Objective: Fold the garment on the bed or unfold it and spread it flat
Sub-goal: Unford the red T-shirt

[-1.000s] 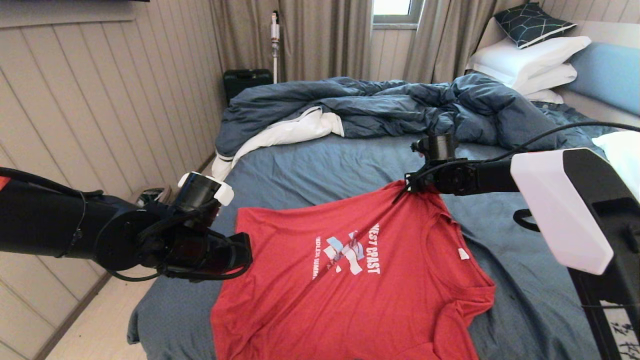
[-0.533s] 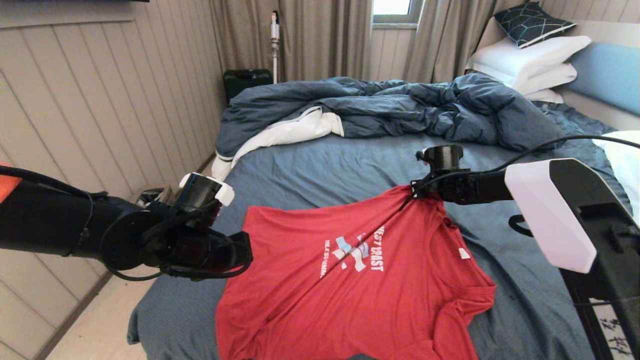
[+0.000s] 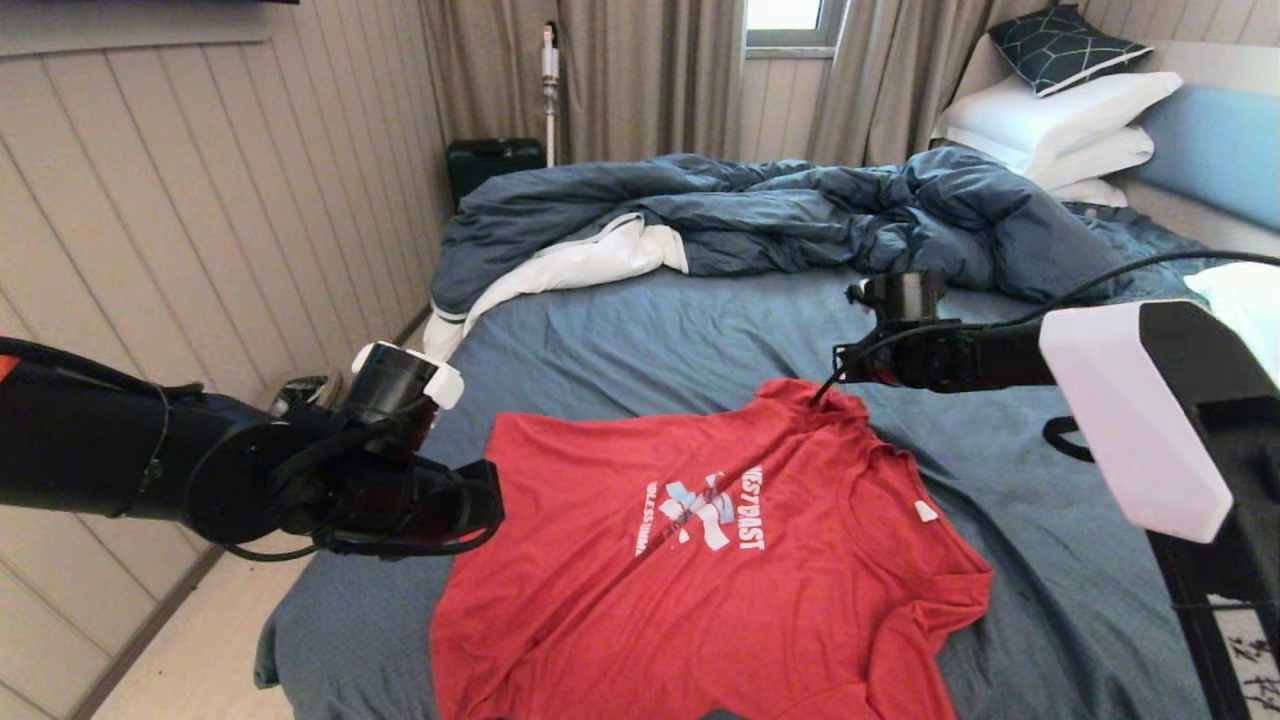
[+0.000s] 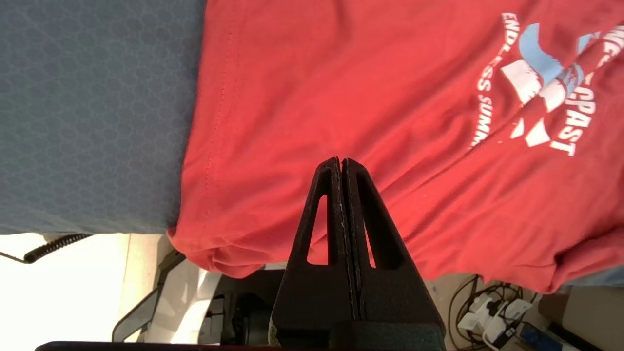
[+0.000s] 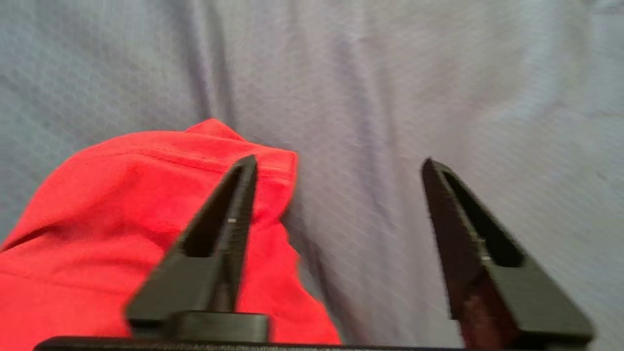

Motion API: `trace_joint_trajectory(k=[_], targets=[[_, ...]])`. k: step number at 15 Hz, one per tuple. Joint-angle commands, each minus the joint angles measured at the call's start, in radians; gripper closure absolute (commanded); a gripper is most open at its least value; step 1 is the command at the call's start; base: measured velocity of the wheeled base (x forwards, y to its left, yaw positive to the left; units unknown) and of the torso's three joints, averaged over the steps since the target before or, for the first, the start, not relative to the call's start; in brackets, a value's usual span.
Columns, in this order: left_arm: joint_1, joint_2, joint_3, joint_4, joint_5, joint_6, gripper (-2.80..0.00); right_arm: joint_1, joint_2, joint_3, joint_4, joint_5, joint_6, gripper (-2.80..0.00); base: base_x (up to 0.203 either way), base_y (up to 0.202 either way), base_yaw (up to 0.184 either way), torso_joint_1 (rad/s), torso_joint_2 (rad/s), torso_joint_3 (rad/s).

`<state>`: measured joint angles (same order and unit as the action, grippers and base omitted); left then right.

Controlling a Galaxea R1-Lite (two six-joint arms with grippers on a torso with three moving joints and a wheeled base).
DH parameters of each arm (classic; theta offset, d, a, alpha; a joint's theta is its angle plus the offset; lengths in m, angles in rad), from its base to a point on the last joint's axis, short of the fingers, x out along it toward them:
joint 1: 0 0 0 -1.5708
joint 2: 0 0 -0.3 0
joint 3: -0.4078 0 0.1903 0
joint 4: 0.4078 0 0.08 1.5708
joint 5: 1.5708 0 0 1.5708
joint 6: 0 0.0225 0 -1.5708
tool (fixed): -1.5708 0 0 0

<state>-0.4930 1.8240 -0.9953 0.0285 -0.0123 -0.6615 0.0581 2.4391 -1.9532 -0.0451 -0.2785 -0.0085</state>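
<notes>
The garment (image 3: 700, 580), a red T-shirt with a white and light-blue chest print, lies face up on the bed (image 3: 650, 330), with diagonal creases. Its far sleeve (image 3: 815, 400) sits crumpled on the slate-blue sheet. My right gripper (image 3: 835, 372) hovers just above that sleeve, open and holding nothing. In the right wrist view one of its fingers (image 5: 229, 214) is over the red sleeve (image 5: 122, 204), and the right gripper (image 5: 339, 162) spans bare sheet. My left gripper (image 4: 341, 161) is shut and empty, above the garment (image 4: 341, 97) near its hem at the bed's left edge (image 3: 480, 505).
A rumpled dark blue duvet (image 3: 760, 215) with white lining fills the far half of the bed. White pillows (image 3: 1060, 120) and a light-blue headboard (image 3: 1215, 145) are at the far right. The panelled wall and floor run along the left, with a black case (image 3: 495, 160) far back.
My right gripper has opened and let go of the sleeve, then shifted slightly sideways. The sleeve has dropped onto the sheet and the shirt has slackened. The left arm has barely moved.
</notes>
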Motion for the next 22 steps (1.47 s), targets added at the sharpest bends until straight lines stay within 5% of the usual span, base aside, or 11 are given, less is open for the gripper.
trace_joint_trajectory(k=[1, 2, 3, 7, 11, 16, 20, 22], targets=[[0.0, -0.041, 0.003, 0.001, 0.003, -0.004, 0.0, 0.0, -0.093, 0.015, 0.056, -0.001, 0.032, -2.8, 0.0, 0.0, 0.0, 0.0, 0.0, 0.0], [0.0, -0.056, 0.009, 0.001, 0.005, -0.004, 0.0, 0.002, -0.14, 0.032, 0.134, 0.003, 0.067, -2.8, 0.0, 0.0, 0.0, 0.0, 0.0, 0.0], [-0.001, -0.077, 0.017, 0.001, 0.007, -0.003, 0.0, 0.005, -0.204, 0.058, 0.24, 0.023, 0.101, 0.0, 0.0, 0.0, 0.0, 0.0, 0.0, 0.0], [-0.001, -0.08, 0.027, 0.002, 0.009, -0.004, 0.0, 0.002, -0.484, 0.237, 0.688, 0.288, 0.159, 0.0, 0.0, 0.0, 0.0, 0.0, 0.0, 0.0], [-0.001, -0.057, 0.041, 0.002, 0.008, -0.01, 0.0, 0.014, -0.7, 0.619, 0.835, 0.368, 0.162, 0.0, 0.0, 0.0, 0.0, 0.0, 0.0, 0.0], [-0.01, -0.066, 0.056, 0.005, -0.003, -0.011, 0.0, 0.083, -0.817, 0.899, 0.697, 0.294, 0.213, 0.0, 0.0, 0.0, 0.0, 0.0, 0.0, 0.0], [-0.034, -0.061, 0.061, 0.004, -0.003, -0.02, 0.0, 0.212, -0.761, 0.962, 0.579, 0.145, 0.53, 0.0, 0.0, 0.0, 0.0, 0.0, 0.0, 0.0], [-0.041, -0.062, 0.064, 0.004, -0.003, -0.022, 0.0, 0.254, -0.695, 0.986, 0.477, 0.068, 0.59, 0.0, 0.0, 0.0, 0.0, 0.0, 0.0, 0.0]])
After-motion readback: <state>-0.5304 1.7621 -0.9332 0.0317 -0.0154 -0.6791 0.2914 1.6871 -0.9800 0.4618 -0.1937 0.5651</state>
